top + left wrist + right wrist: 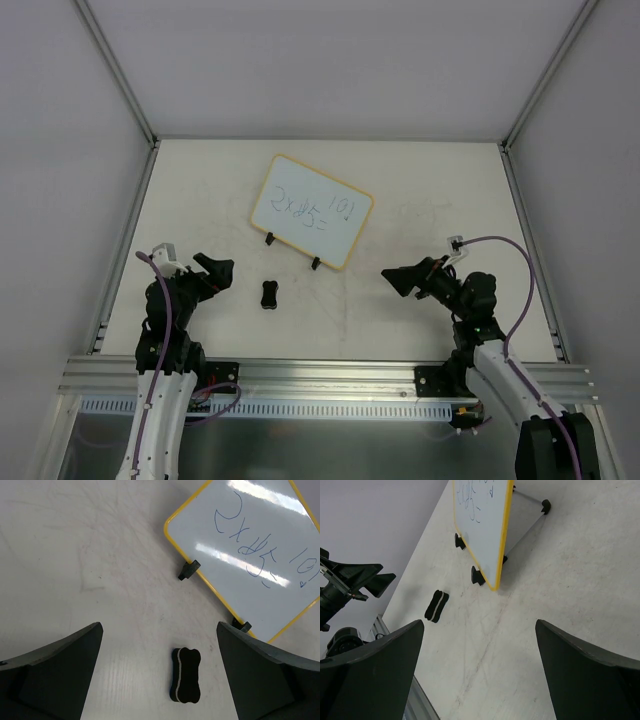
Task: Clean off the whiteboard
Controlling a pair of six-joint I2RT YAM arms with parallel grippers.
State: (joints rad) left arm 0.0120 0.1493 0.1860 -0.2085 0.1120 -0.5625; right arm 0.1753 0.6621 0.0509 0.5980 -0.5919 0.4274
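The whiteboard (311, 210) stands tilted on two black clip feet at the table's middle back, with blue handwritten sums on it. It also shows in the left wrist view (255, 555) and the right wrist view (482, 525). The small black eraser block (269, 294) lies on the table in front of it, also seen in the left wrist view (186, 674) and the right wrist view (436, 606). My left gripper (214, 270) is open and empty, left of the eraser. My right gripper (400, 279) is open and empty, right of the board.
The white table (400, 320) is walled by grey panels at left, right and back. A metal rail (320, 375) runs along the near edge by the arm bases.
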